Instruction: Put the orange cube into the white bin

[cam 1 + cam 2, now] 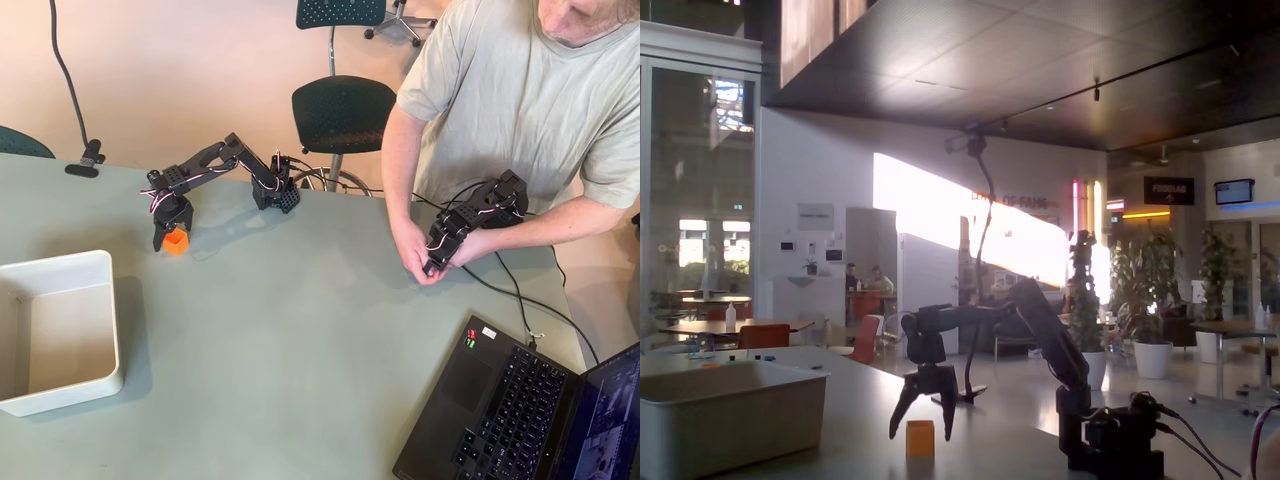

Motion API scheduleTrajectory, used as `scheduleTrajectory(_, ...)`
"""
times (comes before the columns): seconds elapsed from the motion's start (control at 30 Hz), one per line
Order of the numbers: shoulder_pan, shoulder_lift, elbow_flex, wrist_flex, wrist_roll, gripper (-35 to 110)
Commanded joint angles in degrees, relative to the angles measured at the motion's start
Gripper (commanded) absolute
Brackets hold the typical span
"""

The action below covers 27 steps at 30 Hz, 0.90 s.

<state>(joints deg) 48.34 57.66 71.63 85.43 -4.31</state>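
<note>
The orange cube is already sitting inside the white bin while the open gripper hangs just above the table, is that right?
Not quite: the orange cube stands on the table, apart from the white bin, as the overhead view shows. The open gripper does hang just above the table.

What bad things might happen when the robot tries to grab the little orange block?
The hand hangs open over the orange block, which looks tiny, so the fingers might knock it away. The white bin sits apart from the block across the table, so the block might drop on the way.
</note>
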Motion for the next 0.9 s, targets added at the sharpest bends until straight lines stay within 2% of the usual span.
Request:
scheduleTrajectory(0.0, 0.00, 0.35, -1.85, -0.26, 0.35, 59)
scheduleTrajectory(0.2, 0.00, 0.35, -1.85, -0.35, 0.35, 57)
scheduleTrajectory(0.43, -0.18, 1.14, -2.55, -0.35, 0.26, 35)
scheduleTrajectory(0.67, -0.18, 0.44, -5.10, -0.35, 0.18, 19)
scheduleTrajectory(0.87, -0.18, 0.44, -5.10, -0.44, 0.18, 15)
